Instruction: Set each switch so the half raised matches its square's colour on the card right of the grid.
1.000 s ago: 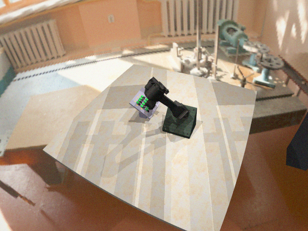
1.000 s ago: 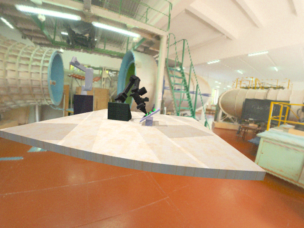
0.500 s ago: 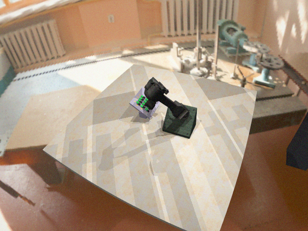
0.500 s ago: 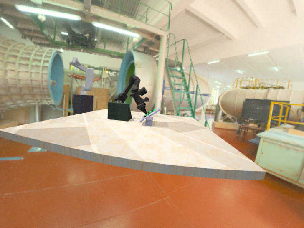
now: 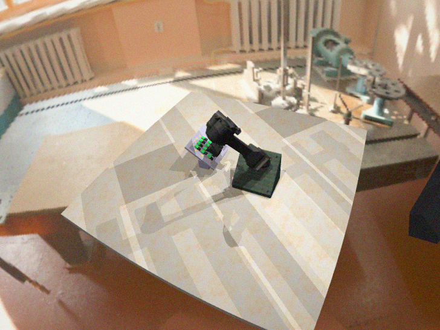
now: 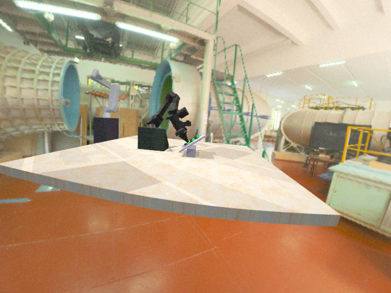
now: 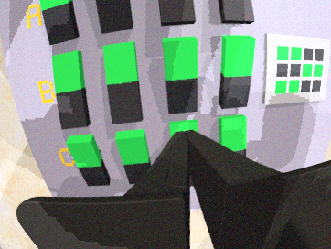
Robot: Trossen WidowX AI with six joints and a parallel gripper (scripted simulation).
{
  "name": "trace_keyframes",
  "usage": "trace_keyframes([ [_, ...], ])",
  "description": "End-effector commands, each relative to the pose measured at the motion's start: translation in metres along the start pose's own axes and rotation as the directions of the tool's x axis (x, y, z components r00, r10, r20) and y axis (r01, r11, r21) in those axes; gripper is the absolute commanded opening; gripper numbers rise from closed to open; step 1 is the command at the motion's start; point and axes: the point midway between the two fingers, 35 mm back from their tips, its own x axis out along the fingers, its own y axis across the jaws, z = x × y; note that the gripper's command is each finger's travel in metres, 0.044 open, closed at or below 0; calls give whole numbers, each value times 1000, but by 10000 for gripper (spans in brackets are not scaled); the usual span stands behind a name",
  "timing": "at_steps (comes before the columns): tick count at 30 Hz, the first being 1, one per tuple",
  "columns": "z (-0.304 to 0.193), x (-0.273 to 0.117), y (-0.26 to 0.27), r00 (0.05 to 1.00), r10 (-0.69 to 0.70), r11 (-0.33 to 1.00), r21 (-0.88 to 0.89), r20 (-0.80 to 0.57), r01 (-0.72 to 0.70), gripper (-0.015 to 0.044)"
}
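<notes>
The lavender panel is tilted. In the wrist view the card reads green, green, dark, dark in its far and near rows, and dark, dark, green, green in its middle row. Row A is cut off at the top. B1 and B2 look raised at the dark half, B3 and B4 at the green. C1 and C2 look green-raised. My gripper is shut, its tips over the green half of C3. Contact, C3's lower half and C4's tilt are unclear.
The panel stands on a small block on the patterned table. The arm's dark green base is close to the panel's near side. Shadows cross the panel and table.
</notes>
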Motion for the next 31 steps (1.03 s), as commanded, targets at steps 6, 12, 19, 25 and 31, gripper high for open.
trace_keyframes([
  [6, -3, -63, -2, 1000, -7, 1000, 4, 20, 7, 0],
  [12, -3, -64, -1, 1000, -6, 1000, 4, 22, 6, 0],
  [19, 28, -72, 11, 1000, -6, 1000, 4, 22, 6, 0],
  [25, 28, -72, 11, 1000, -6, 1000, 4, 22, 6, 0],
  [31, 28, -72, 11, 1000, -6, 1000, 4, 22, 6, 0],
])
